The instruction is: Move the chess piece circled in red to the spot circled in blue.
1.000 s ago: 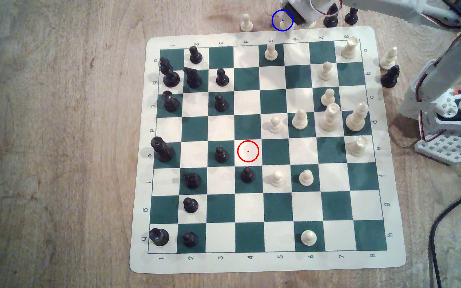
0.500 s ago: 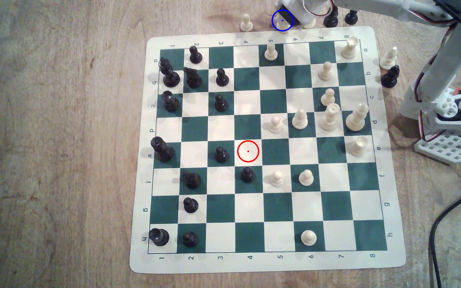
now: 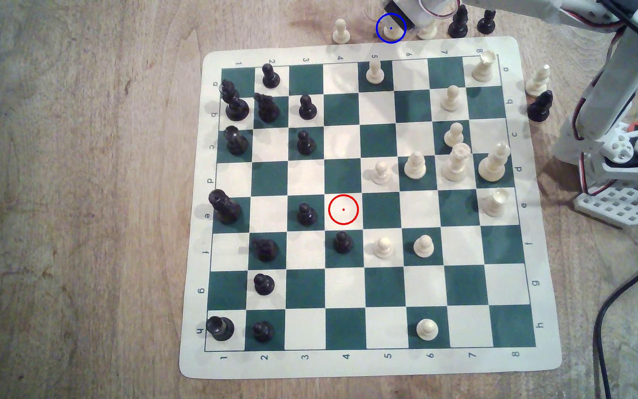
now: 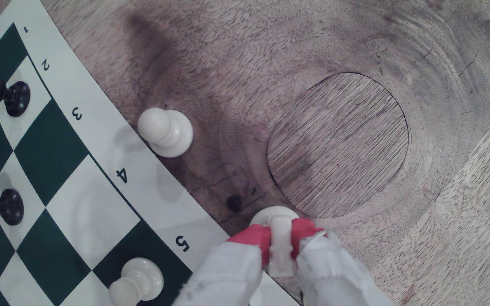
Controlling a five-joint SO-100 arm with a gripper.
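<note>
My claw pinches the cream knight between red-tipped fingers, its round base on bare wood beside the dark knot, inside the blue-ringed spot, clear of the board's edge and a cream pawn.

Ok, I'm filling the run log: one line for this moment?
phase: placing | gripper: shut on white knight | knight base: at blue-circled spot, off board | red-circled square: bare
</note>
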